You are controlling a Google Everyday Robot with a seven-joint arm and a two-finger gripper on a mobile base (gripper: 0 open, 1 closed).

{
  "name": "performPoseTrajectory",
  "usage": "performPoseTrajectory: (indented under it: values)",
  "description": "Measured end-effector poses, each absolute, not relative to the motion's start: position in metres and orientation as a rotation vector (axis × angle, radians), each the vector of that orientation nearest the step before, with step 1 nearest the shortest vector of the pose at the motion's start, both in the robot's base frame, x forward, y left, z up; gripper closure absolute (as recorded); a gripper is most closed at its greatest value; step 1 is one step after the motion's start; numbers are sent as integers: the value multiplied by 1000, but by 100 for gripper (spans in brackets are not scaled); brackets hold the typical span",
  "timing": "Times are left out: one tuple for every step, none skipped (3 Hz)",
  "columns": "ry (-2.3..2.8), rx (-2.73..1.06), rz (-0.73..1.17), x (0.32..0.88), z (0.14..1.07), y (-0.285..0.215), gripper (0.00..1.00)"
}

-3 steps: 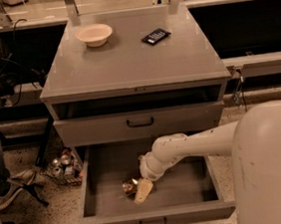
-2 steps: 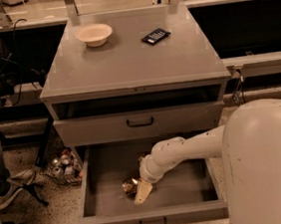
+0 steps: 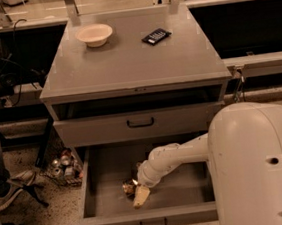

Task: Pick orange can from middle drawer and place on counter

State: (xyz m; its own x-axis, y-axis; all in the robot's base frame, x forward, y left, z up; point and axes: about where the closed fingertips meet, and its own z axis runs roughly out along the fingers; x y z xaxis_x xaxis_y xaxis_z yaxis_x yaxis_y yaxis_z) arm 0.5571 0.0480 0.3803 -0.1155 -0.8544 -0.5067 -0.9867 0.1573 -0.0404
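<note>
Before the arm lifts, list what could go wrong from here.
1. The gripper sits low in the middle drawer, right beside the orange can; a poor grasp could knock the can across the drawer floor.
2. The closed drawer front just above the arm could be struck on the way up.
3. The counter holds a bowl and a black device near its back; setting down there could bump them.

The white arm [image 3: 178, 155] is reaching down into the open middle drawer [image 3: 107, 171]. Its tool [image 3: 140, 195] is hanging low over the drawer floor near the front wall, right beside the orange can [image 3: 128, 187]. A cream bowl [image 3: 94, 34] and a small black device [image 3: 156, 36] are lying apart on the worktop [image 3: 126, 66]. Small cans [image 3: 62, 165] are sitting on the floor left of the drawer.
</note>
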Motion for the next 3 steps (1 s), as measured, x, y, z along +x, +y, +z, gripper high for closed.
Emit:
performPoseTrajectory:
  values:
    - [2046, -1738, 489, 556, 357, 48, 23]
    - [2056, -1725, 509, 555, 351, 44, 46]
    - [2050, -1715, 510, 554, 355, 43, 69]
